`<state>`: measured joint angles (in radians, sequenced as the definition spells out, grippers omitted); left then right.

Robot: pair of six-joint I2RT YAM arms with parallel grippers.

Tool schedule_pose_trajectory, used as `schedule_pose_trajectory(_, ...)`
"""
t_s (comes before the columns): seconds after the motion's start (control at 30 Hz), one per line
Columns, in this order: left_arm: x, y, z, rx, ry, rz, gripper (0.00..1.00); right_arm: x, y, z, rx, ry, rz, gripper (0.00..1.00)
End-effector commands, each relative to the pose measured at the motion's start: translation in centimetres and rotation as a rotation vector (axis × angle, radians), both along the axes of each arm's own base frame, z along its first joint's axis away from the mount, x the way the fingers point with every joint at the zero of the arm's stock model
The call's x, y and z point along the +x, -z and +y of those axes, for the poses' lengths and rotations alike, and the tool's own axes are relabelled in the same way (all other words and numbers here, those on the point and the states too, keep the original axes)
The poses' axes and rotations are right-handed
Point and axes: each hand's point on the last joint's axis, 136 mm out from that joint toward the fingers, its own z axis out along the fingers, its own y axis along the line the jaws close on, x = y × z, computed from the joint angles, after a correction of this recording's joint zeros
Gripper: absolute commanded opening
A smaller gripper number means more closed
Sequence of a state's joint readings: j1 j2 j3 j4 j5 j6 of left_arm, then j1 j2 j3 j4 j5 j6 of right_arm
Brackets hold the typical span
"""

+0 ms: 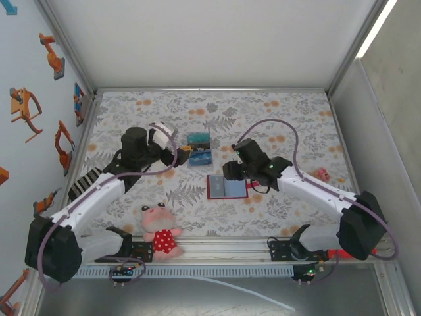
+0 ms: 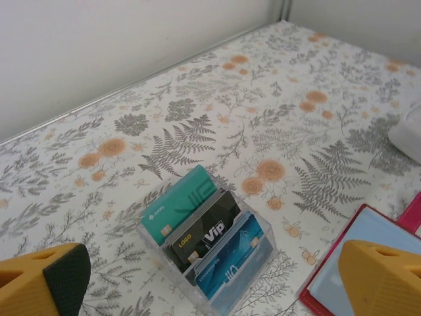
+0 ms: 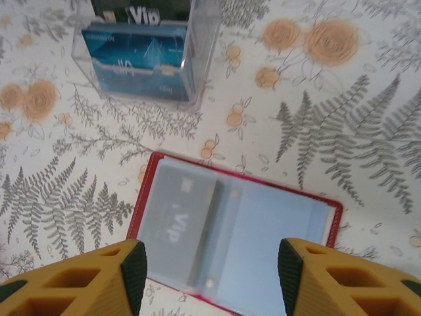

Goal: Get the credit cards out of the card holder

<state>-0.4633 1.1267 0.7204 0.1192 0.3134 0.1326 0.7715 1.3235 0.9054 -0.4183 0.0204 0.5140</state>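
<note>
The card holder (image 3: 237,230), a red wallet, lies open flat on the floral table. Its pale translucent pockets show one dark "VIP" credit card (image 3: 177,220) in the left pocket. My right gripper (image 3: 209,266) is well above the wallet, open, with nothing between its yellow fingers. In the top view the right gripper (image 1: 230,172) stands over the card holder (image 1: 216,187). Behind the wallet a clear box (image 2: 210,247) holds a teal card (image 2: 181,204), a black VIP card (image 2: 204,234) and a blue card (image 2: 227,263). My left gripper (image 2: 210,270) is wide open to the left of that box, holding nothing.
A plush toy in a red dress (image 1: 160,230) lies near the front edge on the left. A small pink thing (image 1: 321,174) sits at the right side. A striped cloth (image 1: 82,184) lies under the left arm. Walls close in the table's back and sides.
</note>
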Motion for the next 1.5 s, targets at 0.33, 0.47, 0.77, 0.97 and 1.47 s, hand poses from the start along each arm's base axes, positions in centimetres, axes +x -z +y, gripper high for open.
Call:
schedule_pose_trajectory(0.33,-0.3,0.6,8.4,-0.271,-0.577,0.137,0.97,-2.4,5.3,5.2,-0.187,-0.106,0.147,0.41)
schedule_pose_trajectory(0.47,-0.7,1.5,9.6,-0.262,-0.641,0.162,0.97,-2.6,7.1,5.3,-0.236,-0.112,0.187,0.39)
schedule_pose_trajectory(0.77,-1.1,2.8,10.3,-0.277,-0.697,0.214,0.97,-3.1,9.2,6.1,-0.237,-0.127,0.237,0.4)
schedule_pose_trajectory(0.97,-1.0,2.9,10.4,-0.29,-0.721,0.233,0.97,-3.4,9.7,6.3,-0.242,-0.137,0.25,0.5)
schedule_pose_trajectory(1.47,-0.6,2.1,11.9,-0.345,-0.873,0.316,0.97,-3.7,11.2,5.4,-0.3,-0.129,0.269,0.57)
